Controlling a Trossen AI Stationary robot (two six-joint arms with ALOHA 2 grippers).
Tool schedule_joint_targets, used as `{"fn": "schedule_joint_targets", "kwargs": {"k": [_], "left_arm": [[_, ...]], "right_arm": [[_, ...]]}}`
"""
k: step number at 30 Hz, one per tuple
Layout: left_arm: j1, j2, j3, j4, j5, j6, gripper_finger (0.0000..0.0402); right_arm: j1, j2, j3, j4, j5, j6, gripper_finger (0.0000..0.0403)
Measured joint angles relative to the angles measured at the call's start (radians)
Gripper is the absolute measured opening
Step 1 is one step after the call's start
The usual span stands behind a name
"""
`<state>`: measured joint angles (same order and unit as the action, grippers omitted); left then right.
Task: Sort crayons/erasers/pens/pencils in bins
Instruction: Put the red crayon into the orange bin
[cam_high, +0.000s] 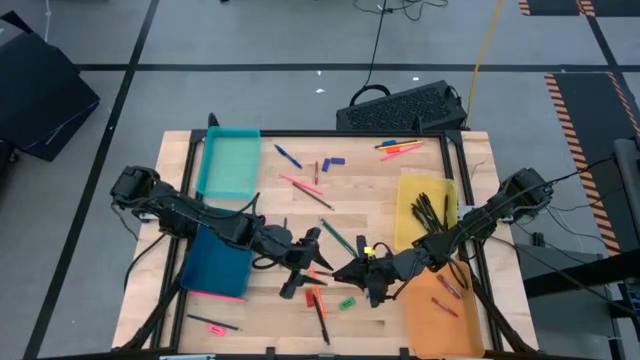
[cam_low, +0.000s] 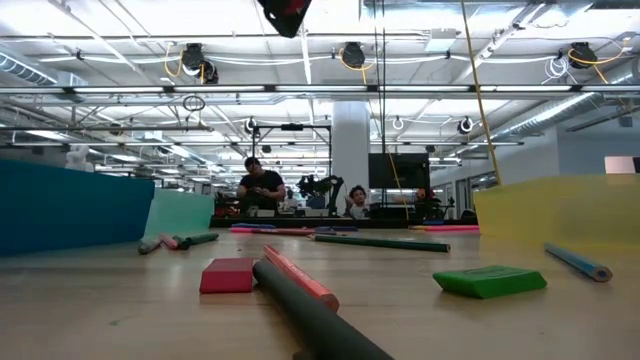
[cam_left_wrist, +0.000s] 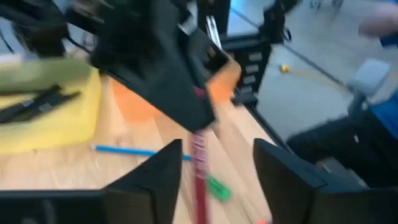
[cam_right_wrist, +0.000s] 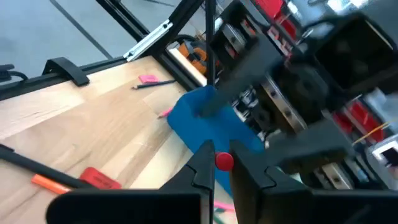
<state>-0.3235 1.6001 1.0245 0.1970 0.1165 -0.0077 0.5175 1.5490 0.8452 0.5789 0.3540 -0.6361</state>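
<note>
Right wrist view: right gripper (cam_right_wrist: 222, 167) clamped a red crayon (cam_right_wrist: 224, 161) near the dark blue bin (cam_right_wrist: 205, 121); left gripper (cam_left_wrist: 217, 165), alongside, jaws apart.

Left gripper (cam_high: 300, 272) fingers spread; right gripper (cam_high: 366, 275) fingers pinched, mid-table.

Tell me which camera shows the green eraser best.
The low view: the green eraser lies flat on the table, close and unobstructed. The high view shows it as a small green speck; the left wrist view shows it blurred. The right wrist view doesn't clearly show it.
</note>
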Motion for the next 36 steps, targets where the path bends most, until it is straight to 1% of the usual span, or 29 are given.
{"fn": "schedule_joint_targets", "kwargs": {"k": [2,4,6,7,9,11,15,19,23,25,28,32,36], "left_arm": [[-0.011,-0.012,0.0,-0.064,-0.001,0.003,0.0221],[-0.02,-0.031,0.0,-0.137,-0.001,-0.013,0.0229],[-0.023,-0.053,0.001,-0.219,-0.018,-0.06,0.0229],[-0.027,-0.068,0.0,-0.275,-0.034,-0.088,0.0226],[-0.028,-0.094,0.0,-0.334,-0.073,-0.146,0.0217],[-0.028,-0.126,0.001,-0.414,-0.13,-0.191,0.0205],[-0.028,-0.161,0.0,-0.5,-0.201,-0.262,0.0184],[-0.035,-0.167,0.0,-0.504,-0.23,-0.241,0.0166],[-0.039,-0.166,0.0,-0.49,-0.233,-0.223,0.0151],[-0.039,-0.166,0.0,-0.493,-0.233,-0.237,0.0148],[-0.04,-0.174,0.0,-0.491,-0.229,-0.24,0.0148],[-0.042,-0.173,0.0,-0.483,-0.233,-0.187,0.0147],[-0.037,-0.174,0.0,-0.474,-0.267,-0.158,0.0147]], "right_arm": [[0.0,0.0,0.0,-0.014,0.0,0.037,0.0018],[0.006,0.0,0.004,-0.038,0.007,0.09,0.0018],[0.017,0.0,0.038,-0.136,0.007,0.17,0.0018],[0.022,0.0,0.066,-0.215,0.007,0.217,0.0018],[0.035,0.0,0.137,-0.409,0.007,0.325,0.0018],[0.046,0.0,0.209,-0.595,0.003,0.435,0.0018],[0.085,0.0,0.366,-0.877,-0.018,0.622,0.0018],[0.134,0.0,0.531,-1.189,-0.028,0.766,0.002],[0.163,0.0,0.694,-1.477,-0.044,1.015,0.002],[0.166,0.0,0.744,-1.572,-0.076,1.145,0.002],[0.165,0.0,0.769,-1.656,-0.169,1.332,0.002],[0.148,0.006,0.769,-1.756,-0.344,1.566,0.002],[0.143,0.01,0.769,-1.945,-0.531,1.805,0.002]]}}
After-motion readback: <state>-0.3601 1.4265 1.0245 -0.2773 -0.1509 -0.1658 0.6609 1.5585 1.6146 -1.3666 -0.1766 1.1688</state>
